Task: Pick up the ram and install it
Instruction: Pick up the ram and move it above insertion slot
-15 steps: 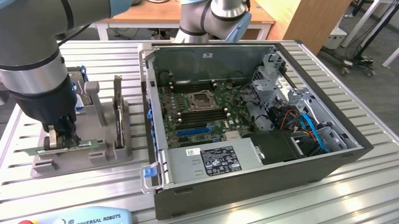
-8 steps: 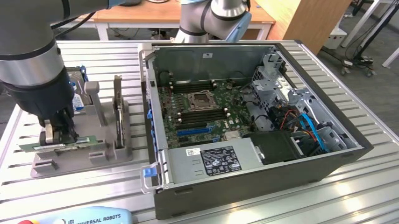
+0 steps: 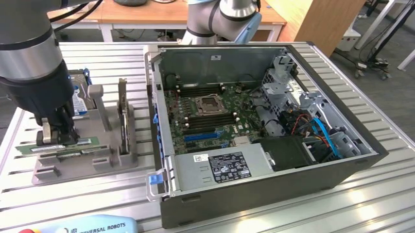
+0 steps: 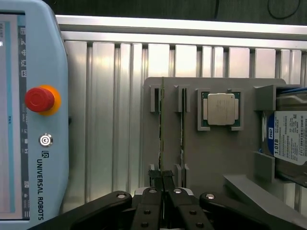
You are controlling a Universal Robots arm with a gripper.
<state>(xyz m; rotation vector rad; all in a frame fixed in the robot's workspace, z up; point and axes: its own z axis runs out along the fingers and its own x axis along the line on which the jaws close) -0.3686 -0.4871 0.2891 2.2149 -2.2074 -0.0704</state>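
Arm (image 3: 32,58) is down over the gray fixture (image 4: 211,158) on the exterior view's left of the table (image 3: 376,204). Gripper (image 4: 161,175) is pinched narrow on the ram (image 4: 162,120), a finger on each face near the middle of the stick. The ram is held on edge above the fixture's outermost slot, on the side toward the teach pendant (image 4: 43,143), and lines up with the slot bracket at its far end. It is lifted clear of the slot. A second stick (image 4: 182,124) stands on edge in the next slot, just beside and parallel, not touching the fingers. Past that, the square silver processor (image 4: 221,109) lies flat in its own pocket, and the hard drive (image 4: 290,139) with the blue-and-white label sits at the fixture's other end. The pendant lies on the table slats well apart from the fixture, red stop button (image 4: 40,99) facing up. The open computer case (image 3: 259,194) sits just beside the fixture on the exterior view's right, motherboard (image 3: 194,121) exposed. The processor socket (image 3: 211,104) is mid-board with the long black memory slots (image 3: 194,90) on either side of it. No green stick visible in those slots from here.
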